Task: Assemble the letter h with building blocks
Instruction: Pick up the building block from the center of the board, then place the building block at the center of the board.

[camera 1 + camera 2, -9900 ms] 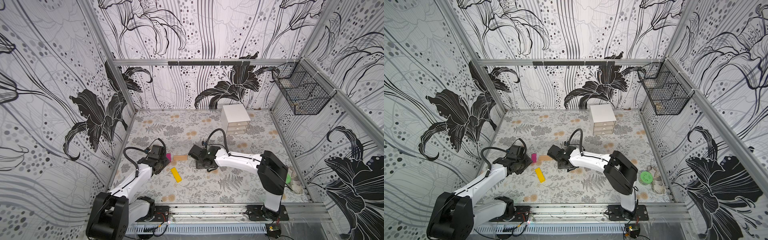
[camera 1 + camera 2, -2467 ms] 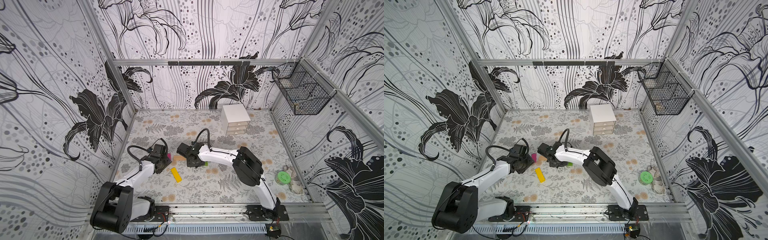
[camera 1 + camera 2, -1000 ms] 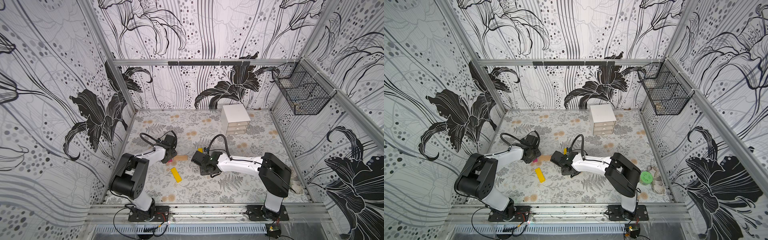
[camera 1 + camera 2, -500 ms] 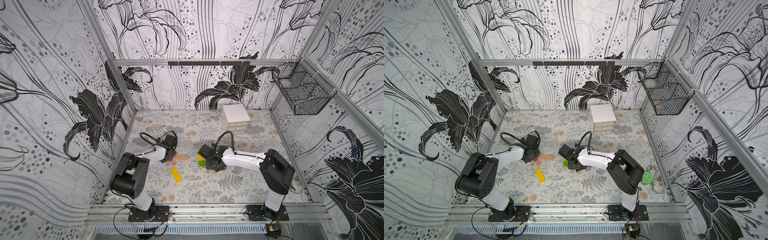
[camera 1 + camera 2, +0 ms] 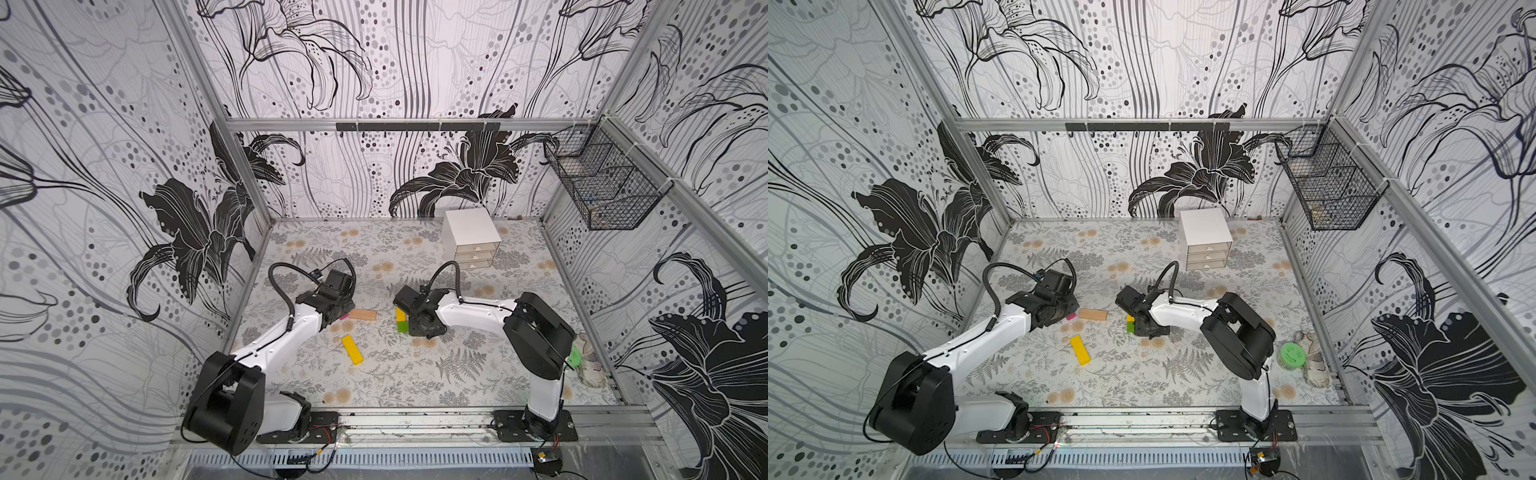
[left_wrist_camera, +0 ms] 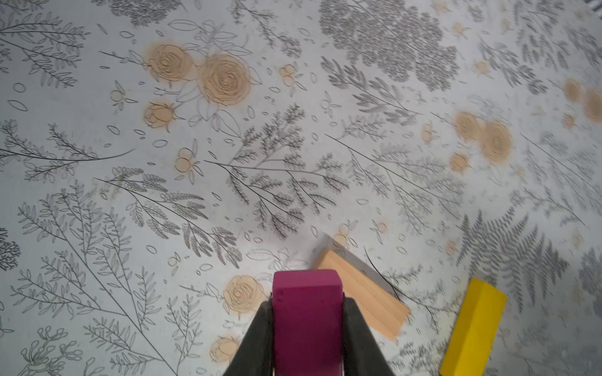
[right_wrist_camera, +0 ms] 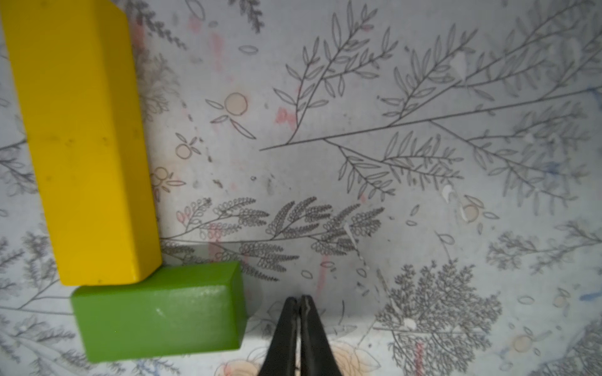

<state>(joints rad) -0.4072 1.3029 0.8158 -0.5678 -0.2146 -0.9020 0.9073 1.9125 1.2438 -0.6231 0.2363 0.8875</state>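
Yellow block [image 7: 81, 146] and green block [image 7: 159, 312] touch, starting the letter h's stem beside the empty, pinched-closed right end effector [image 7: 299, 299]; the left end effector [image 6: 308, 306] grips the magenta block [image 6: 306, 335], while the tan block [image 6: 361, 293] and second yellow block [image 6: 472, 328] lie loose on the worktop [image 6: 293, 146].

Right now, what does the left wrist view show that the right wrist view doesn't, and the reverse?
Only the left wrist view: the magenta block clamped between the left fingers, with the tan wood block and a loose yellow block lying nearby.

Only the right wrist view: the right fingers shut on nothing beside the green block, which touches the end of a second yellow block.

Both: the floral tabletop.
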